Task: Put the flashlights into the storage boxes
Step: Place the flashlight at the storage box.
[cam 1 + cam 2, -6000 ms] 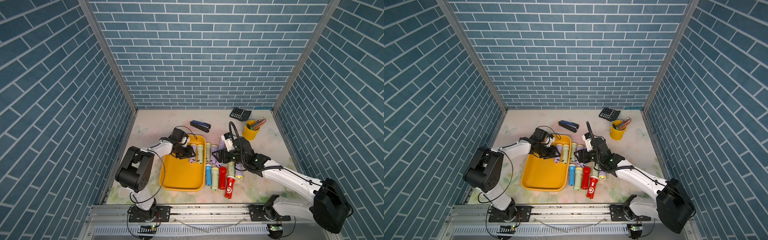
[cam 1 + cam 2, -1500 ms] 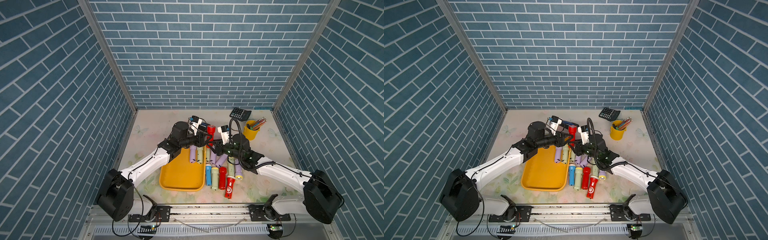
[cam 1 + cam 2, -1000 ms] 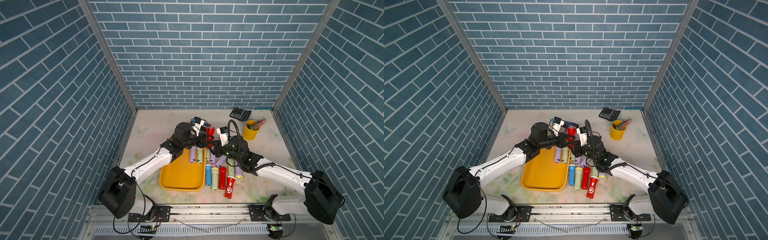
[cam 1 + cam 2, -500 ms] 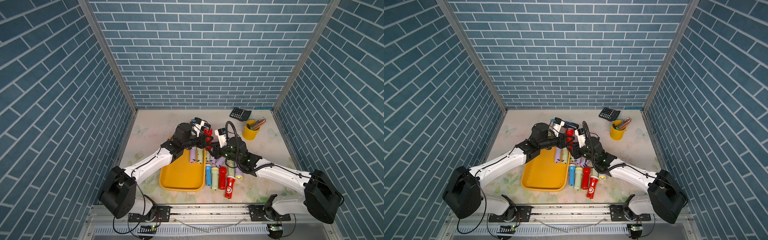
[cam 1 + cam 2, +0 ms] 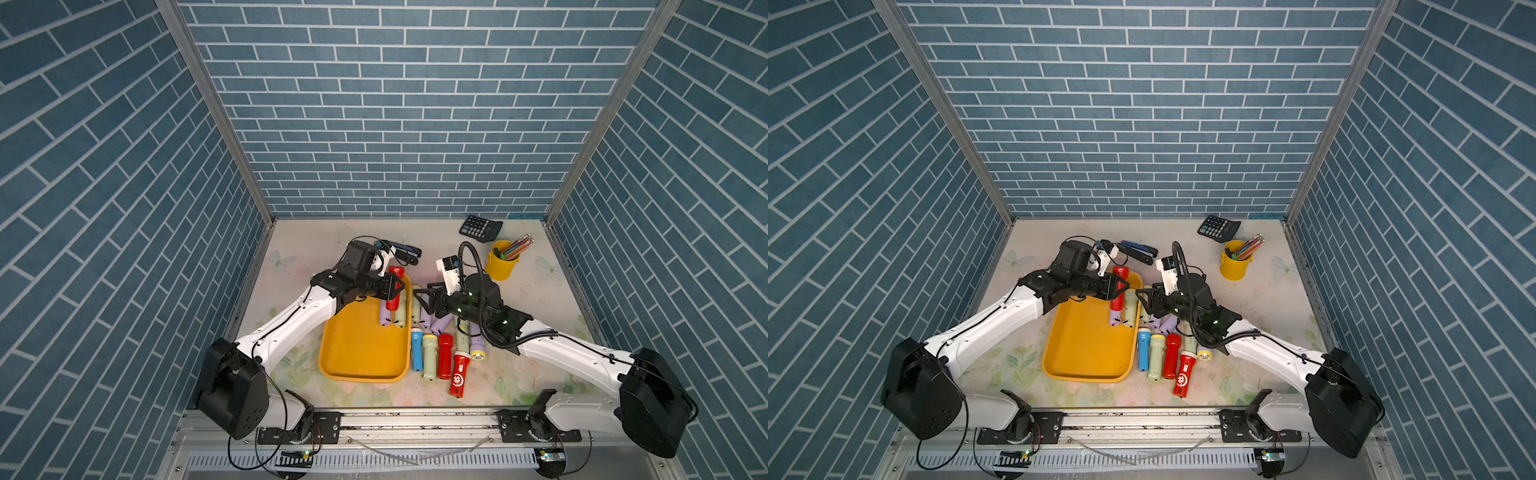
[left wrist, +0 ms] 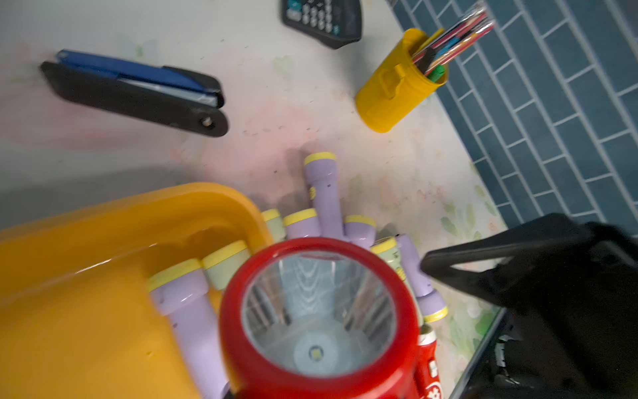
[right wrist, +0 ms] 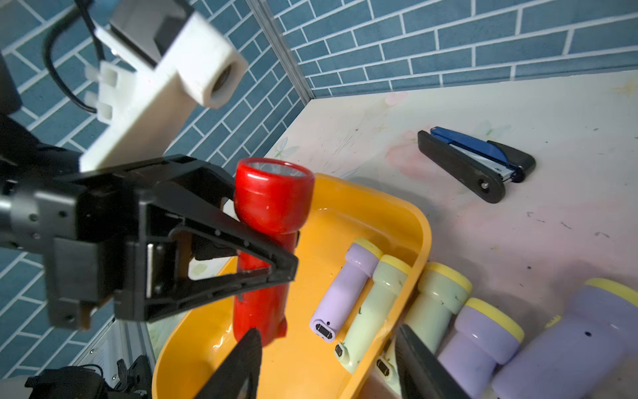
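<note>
Clamping the red flashlight (image 7: 272, 200) over the tray (image 7: 424, 235), the left gripper (image 7: 262, 231) faces the open, empty right gripper (image 7: 328, 328).

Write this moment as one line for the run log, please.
left gripper: shut on red flashlight | position: over yellow tray | right gripper: open, empty | tray holds: lilac flashlight, pale green flashlight

Blue brick-pattern walls (image 5: 395, 104) with white mortar lines close the cell on the left, right and far sides. Grey metal posts (image 5: 216, 112) run up the two far corners. The tabletop (image 5: 324, 245) is pale, printed with faint flowers and butterflies. A metal rail (image 5: 415, 419) lines the near edge.
</note>
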Controlling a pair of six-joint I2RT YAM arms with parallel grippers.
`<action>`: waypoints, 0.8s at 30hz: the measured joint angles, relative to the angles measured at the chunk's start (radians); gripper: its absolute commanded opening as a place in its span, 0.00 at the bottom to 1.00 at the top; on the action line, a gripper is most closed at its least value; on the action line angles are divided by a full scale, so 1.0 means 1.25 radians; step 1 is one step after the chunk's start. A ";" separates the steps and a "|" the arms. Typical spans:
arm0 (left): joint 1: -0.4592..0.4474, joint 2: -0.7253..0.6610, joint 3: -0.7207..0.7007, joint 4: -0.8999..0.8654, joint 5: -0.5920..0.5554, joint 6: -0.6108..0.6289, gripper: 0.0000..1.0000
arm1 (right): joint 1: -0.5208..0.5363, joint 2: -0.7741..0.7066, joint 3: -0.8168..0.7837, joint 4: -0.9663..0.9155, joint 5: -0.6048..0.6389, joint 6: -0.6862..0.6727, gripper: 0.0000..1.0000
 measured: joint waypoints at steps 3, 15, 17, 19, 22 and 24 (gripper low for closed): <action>0.048 0.037 0.011 -0.082 -0.007 0.027 0.35 | -0.019 -0.001 -0.003 -0.014 -0.011 0.003 0.63; 0.107 0.220 0.058 -0.186 -0.003 0.065 0.37 | -0.048 -0.001 -0.014 -0.038 -0.030 0.018 0.64; 0.110 0.247 0.071 -0.181 -0.003 0.064 0.37 | -0.051 -0.002 -0.016 -0.040 -0.031 0.021 0.64; 0.114 0.268 0.078 -0.175 -0.003 0.062 0.37 | -0.056 -0.004 -0.021 -0.042 -0.031 0.023 0.64; 0.120 0.290 0.086 -0.168 -0.003 0.058 0.39 | -0.062 -0.011 -0.029 -0.045 -0.030 0.024 0.64; 0.124 0.300 0.090 -0.162 0.001 0.055 0.39 | -0.065 -0.012 -0.032 -0.045 -0.030 0.024 0.64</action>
